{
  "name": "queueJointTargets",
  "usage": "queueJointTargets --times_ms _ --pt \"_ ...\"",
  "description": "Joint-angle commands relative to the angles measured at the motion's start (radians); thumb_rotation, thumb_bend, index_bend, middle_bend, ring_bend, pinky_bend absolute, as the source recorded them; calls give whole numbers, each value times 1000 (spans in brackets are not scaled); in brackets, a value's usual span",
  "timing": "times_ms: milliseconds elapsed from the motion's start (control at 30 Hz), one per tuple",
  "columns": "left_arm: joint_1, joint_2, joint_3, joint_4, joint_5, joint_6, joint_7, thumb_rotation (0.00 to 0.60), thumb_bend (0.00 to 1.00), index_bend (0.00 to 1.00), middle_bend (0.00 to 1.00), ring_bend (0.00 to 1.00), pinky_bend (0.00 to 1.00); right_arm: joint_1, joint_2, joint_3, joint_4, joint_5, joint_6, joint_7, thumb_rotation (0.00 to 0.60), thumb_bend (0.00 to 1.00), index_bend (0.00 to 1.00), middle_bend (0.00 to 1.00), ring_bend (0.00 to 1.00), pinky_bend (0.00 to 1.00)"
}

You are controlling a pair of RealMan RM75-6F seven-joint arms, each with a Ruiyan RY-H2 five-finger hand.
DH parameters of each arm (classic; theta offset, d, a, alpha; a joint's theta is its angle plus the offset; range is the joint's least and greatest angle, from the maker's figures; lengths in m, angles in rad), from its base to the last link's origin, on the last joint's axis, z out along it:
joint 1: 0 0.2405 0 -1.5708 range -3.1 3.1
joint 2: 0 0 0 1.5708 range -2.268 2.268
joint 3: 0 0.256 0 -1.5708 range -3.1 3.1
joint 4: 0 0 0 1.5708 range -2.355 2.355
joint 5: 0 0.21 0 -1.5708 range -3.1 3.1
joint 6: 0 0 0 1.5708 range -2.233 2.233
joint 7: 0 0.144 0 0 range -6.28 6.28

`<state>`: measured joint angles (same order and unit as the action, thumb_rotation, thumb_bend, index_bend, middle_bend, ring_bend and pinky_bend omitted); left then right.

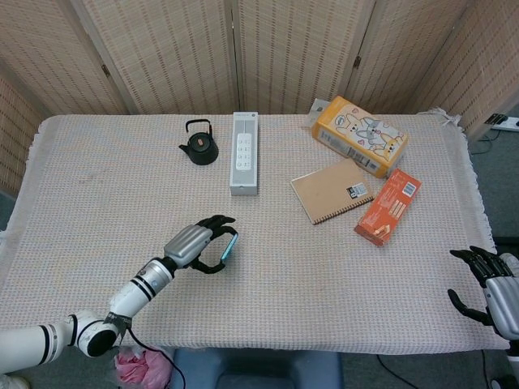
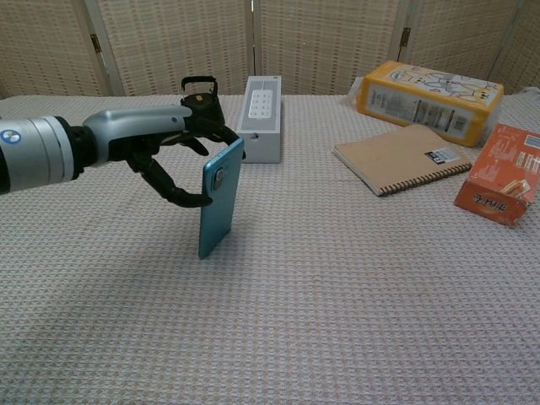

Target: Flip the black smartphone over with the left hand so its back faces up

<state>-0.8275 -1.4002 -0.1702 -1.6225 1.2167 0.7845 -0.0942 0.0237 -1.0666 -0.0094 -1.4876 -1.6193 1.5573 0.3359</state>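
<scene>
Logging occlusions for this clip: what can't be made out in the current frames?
- Screen side of the upright black smartphone: chest view shows only its teal back.
- Black teapot: chest view, partly behind the left hand.
- Right hand: head view, cut by the frame edge.

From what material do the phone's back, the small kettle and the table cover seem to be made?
Smartphone: smooth teal back, glass or plastic, with a slight sheen. Kettle: matte black, likely cast iron, with a thin looped handle. Table cover: woven fabric with a waffle texture and a fringed edge.
</scene>
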Motion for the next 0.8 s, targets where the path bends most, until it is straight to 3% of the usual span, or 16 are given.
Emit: queueJointTargets --times_ms 33,400,800 --pt "-5 7 -5 26 -11 -24 -26 600 313 387 122 57 151 1 -1 -1 -1 -1 -2 -1 600 274 204 230 143 179" --pt "1 48 -15 114 -19 -73 -133 600 312 293 122 55 151 1 -3 -1 -13 -5 -2 -8 600 273 204 231 144 179" --pt "-12 44 -26 229 -66 -145 -191 600 312 272 122 54 151 -7 4 -1 -27 -3 8 -19 600 274 204 231 143 179"
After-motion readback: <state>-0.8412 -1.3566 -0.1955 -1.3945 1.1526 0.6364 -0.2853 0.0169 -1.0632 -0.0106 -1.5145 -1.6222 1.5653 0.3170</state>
